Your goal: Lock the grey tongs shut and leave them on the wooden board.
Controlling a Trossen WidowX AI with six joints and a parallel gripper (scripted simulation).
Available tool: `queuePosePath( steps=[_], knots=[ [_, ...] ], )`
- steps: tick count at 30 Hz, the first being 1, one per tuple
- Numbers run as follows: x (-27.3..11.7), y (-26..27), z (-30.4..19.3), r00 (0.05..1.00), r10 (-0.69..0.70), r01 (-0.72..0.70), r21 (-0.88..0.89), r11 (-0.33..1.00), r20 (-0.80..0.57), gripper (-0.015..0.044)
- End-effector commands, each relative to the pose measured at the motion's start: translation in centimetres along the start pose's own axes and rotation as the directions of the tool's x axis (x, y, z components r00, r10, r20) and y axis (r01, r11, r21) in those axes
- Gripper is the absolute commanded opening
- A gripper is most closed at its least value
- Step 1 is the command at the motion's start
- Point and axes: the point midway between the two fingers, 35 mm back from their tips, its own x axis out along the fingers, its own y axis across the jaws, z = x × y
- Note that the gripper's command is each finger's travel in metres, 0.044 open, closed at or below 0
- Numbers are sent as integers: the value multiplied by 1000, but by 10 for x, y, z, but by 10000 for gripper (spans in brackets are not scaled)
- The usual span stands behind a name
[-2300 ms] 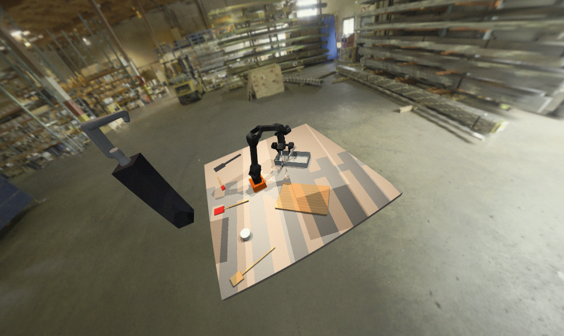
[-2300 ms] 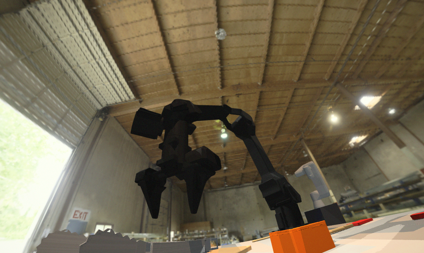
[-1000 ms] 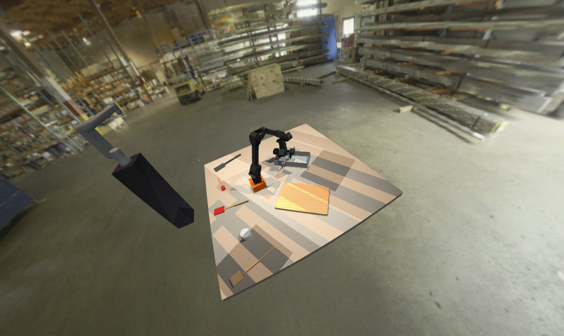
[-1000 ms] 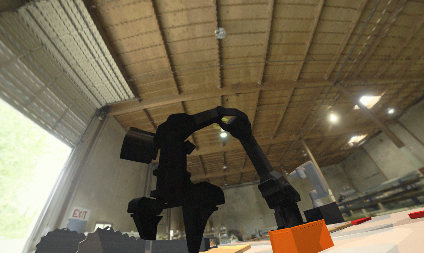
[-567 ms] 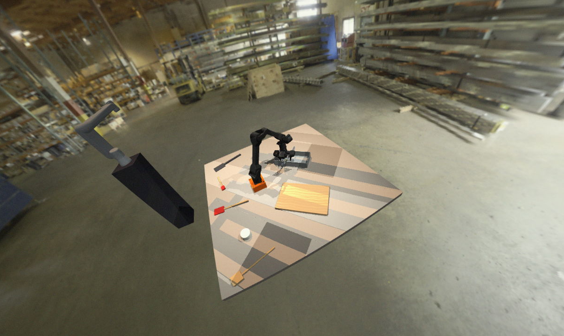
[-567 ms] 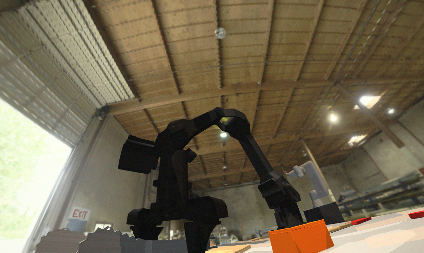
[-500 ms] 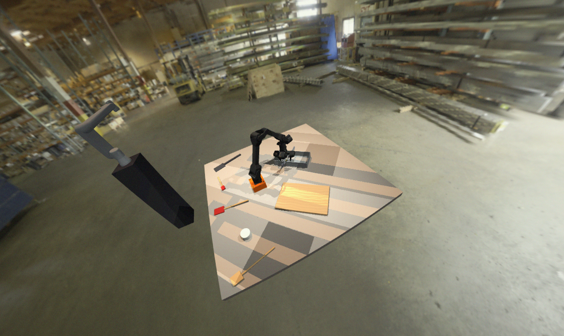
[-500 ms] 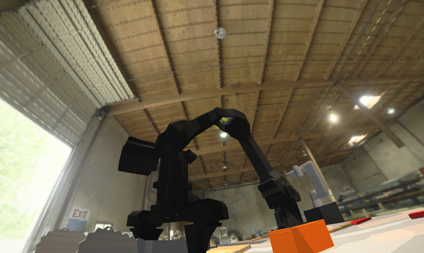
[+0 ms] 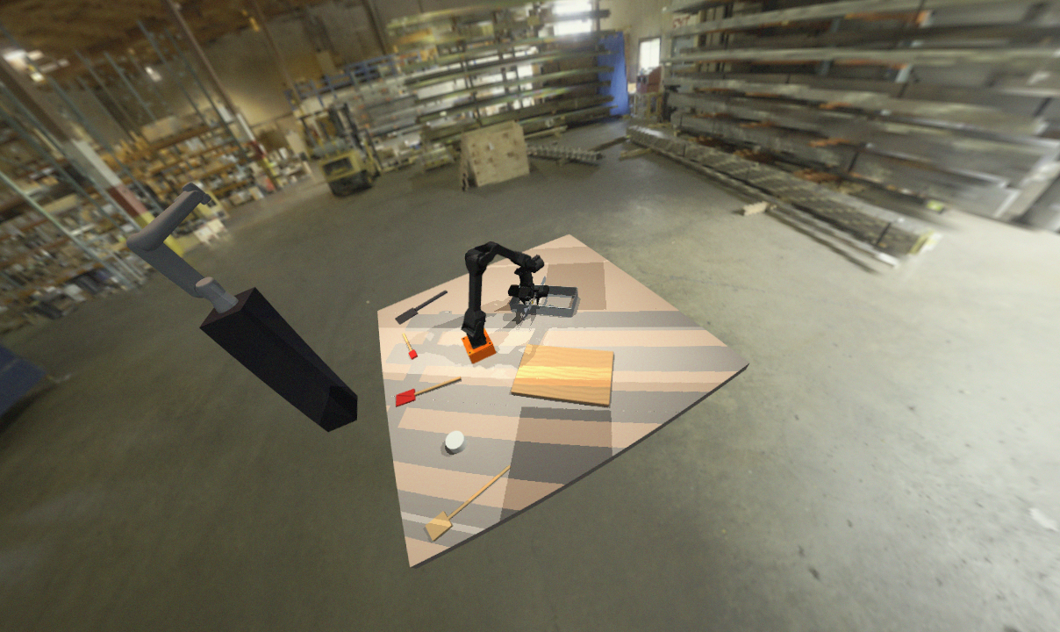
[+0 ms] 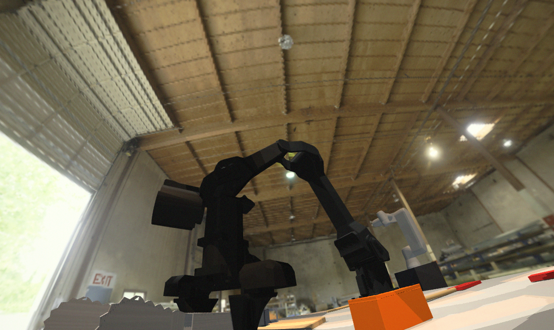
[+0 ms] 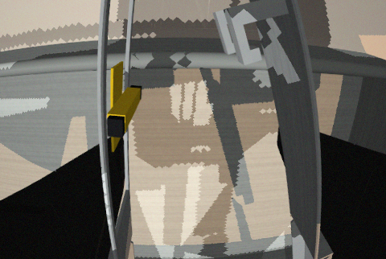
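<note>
The grey tongs [image 11: 297, 130] lie spread open across the grey roasting tin [image 9: 574, 298] [image 11: 60, 67] at the back of the table. A yellow lock piece [image 11: 122, 108] sits on their left arm. Their scalloped tips [image 10: 119, 314] show low in the exterior view. My gripper [image 9: 527, 297] [image 10: 219, 307] [image 11: 203, 140] is down at the tin, astride the tongs. Its black fingers press on the outer sides of both arms, which still stand well apart. The wooden board [image 9: 563, 374] lies bare in front of the tin.
The arm's orange base [image 9: 479, 348] [image 10: 387, 307] stands left of the board. A dark spatula [image 9: 419, 307], a small red-tipped tool [image 9: 410, 346], a red spatula [image 9: 405, 398], a white cup [image 9: 454, 441] and a wooden spatula [image 9: 440, 525] lie along the table's left side.
</note>
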Motion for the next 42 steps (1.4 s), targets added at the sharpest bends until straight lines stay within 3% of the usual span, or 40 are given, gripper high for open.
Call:
queuePosePath(
  steps=[1,40,42],
  knots=[
    [0,0,0,1000,0,0,0,1000,-1,281],
    [0,0,0,1000,0,0,0,1000,-1,21],
    [0,0,0,1000,0,0,0,1000,-1,-31]
  ],
)
